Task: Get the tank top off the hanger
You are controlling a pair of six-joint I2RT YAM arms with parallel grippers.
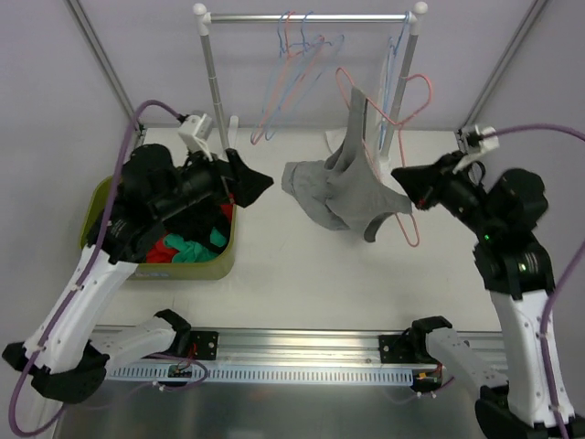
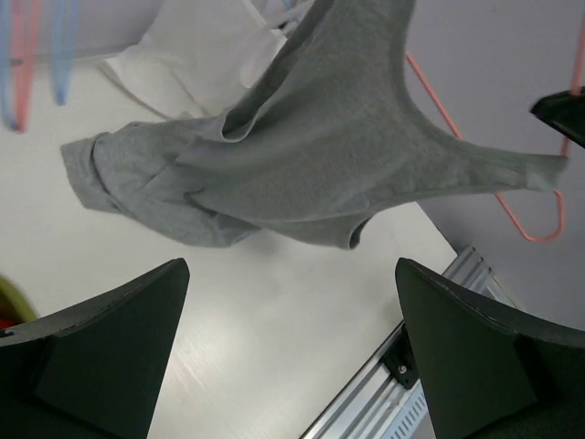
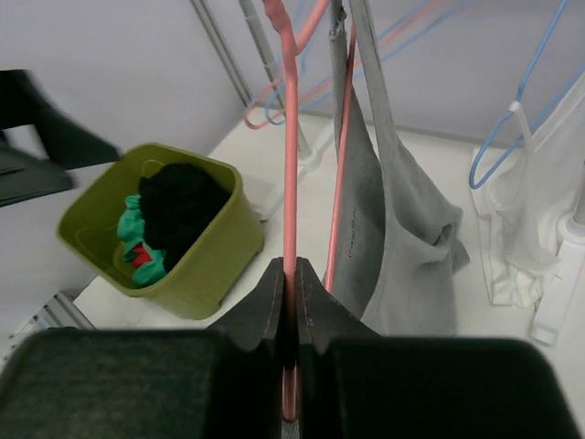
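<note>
A grey tank top (image 1: 343, 192) hangs half-draped from a pink hanger (image 3: 291, 137), its lower part bunched on the white table. My right gripper (image 3: 292, 274) is shut on the hanger's thin wire, to the right of the garment (image 3: 402, 229). In the top view this gripper (image 1: 407, 187) sits at the tank top's right edge. My left gripper (image 1: 251, 178) is open, left of the garment and apart from it. In the left wrist view the tank top (image 2: 329, 155) and hanger (image 2: 539, 240) are ahead of the wide-apart left gripper (image 2: 291, 270).
A clothes rack (image 1: 306, 16) at the back holds blue and pink hangers (image 1: 292, 73) and a white garment (image 3: 530, 247). At the left stands a green bin (image 1: 219, 261) with black, red and green clothes. An aluminium rail (image 1: 302, 347) runs along the near edge.
</note>
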